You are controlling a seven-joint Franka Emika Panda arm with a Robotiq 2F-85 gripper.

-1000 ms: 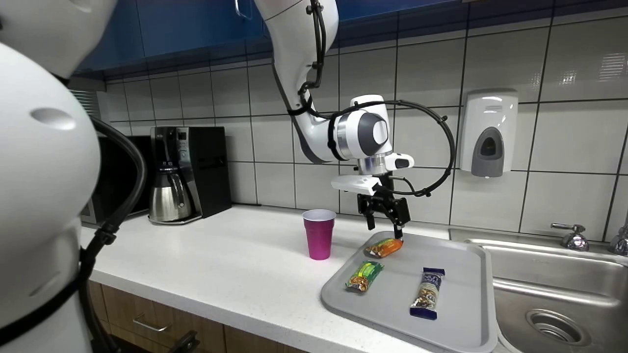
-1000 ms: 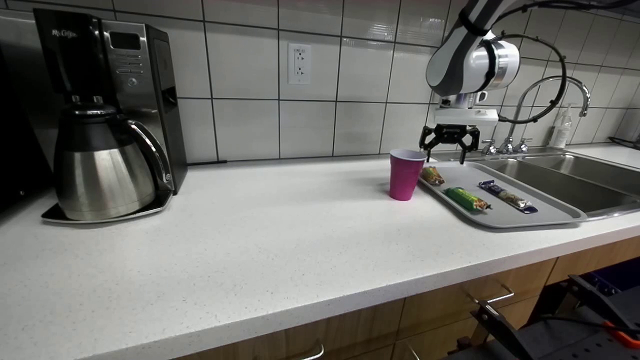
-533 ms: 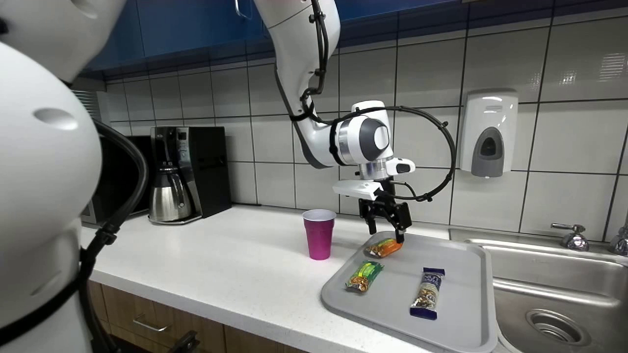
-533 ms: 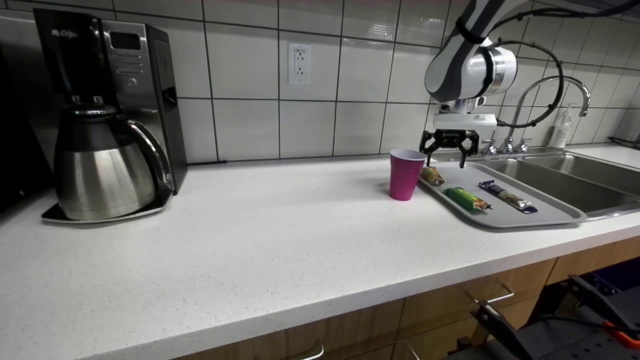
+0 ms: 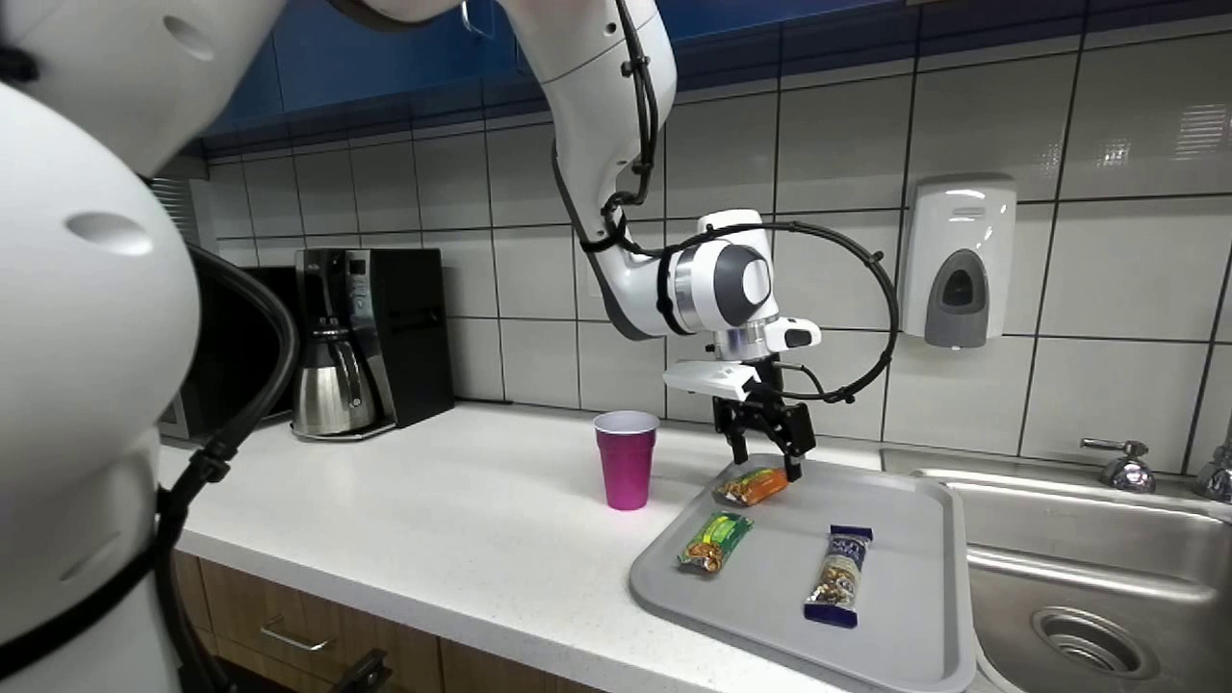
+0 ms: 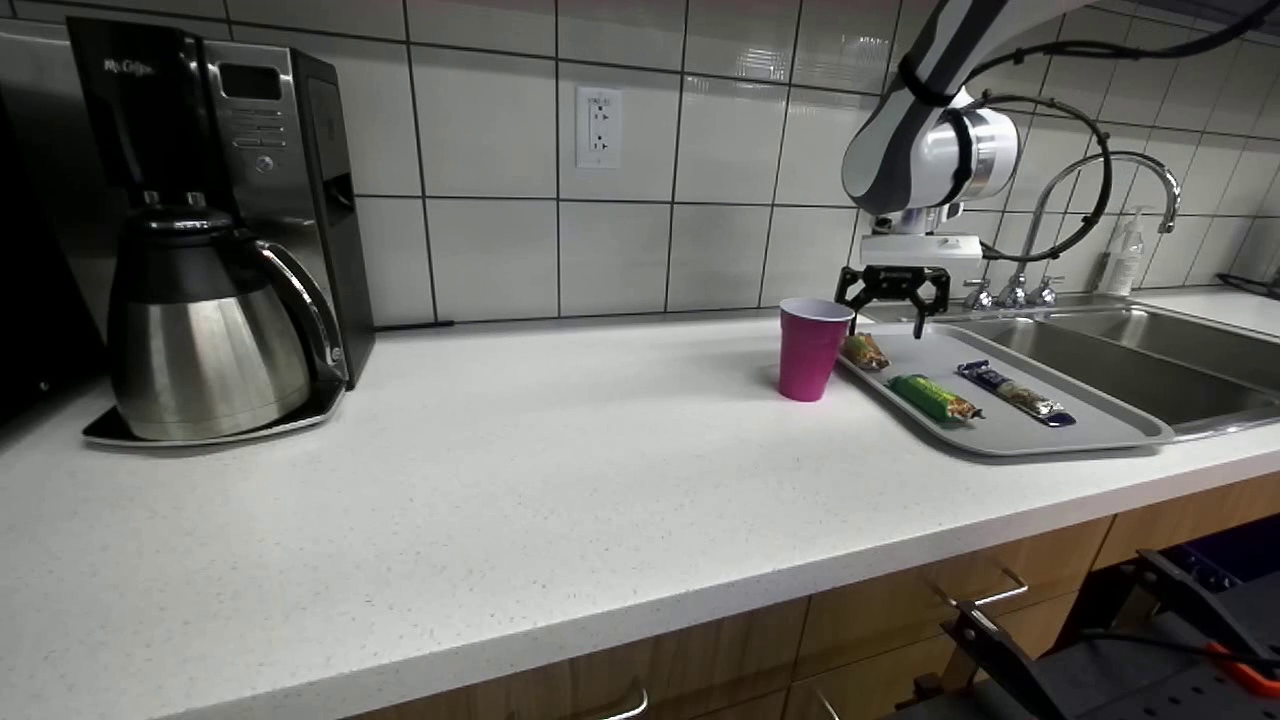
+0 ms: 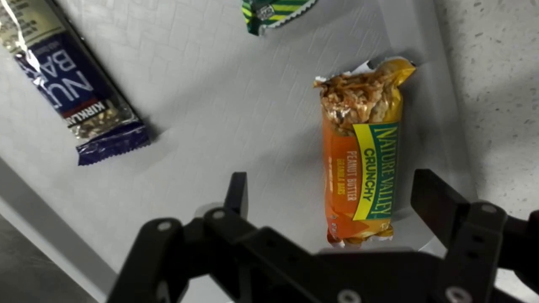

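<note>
While your wrist view looks down on the gray tray [image 7: 202,109], the fingers [image 7: 440,204] stand spread wide, nothing gripped. Orange granola bar [image 7: 358,172]: flat on the tray near its edge, in the span between them, nearer the one at picture right, tray showing on both sides of the wrapper. How far the tips stand above it, you can't judge from this angle. Your own linkage [image 7: 269,252] blacks out the bottom of the wrist picture, part of the tray with it. Green bar [image 7: 278,10] cropped at the top edge to a striped wrapper end; blue nut bar [image 7: 80,97] runs off at the left. Both exterior views give you these two whole, the green one's print too small to read.

In an exterior view a magenta cup [image 6: 812,355], upright on the worktop [image 6: 500,440] just beside the tray, covers part of the orange granola bar. Coffee maker [image 6: 335,240] and steel carafe [image 6: 210,365] well apart from it; dark gear [image 6: 1130,670] in the lower corner cut off, hard to make out. In an exterior view the arm's near section [image 5: 87,404] fills picture left, itself cropped, blocking part of a dark appliance [image 5: 231,337] you can't identify; the sink [image 5: 1078,539] runs out of frame at the right.
</note>
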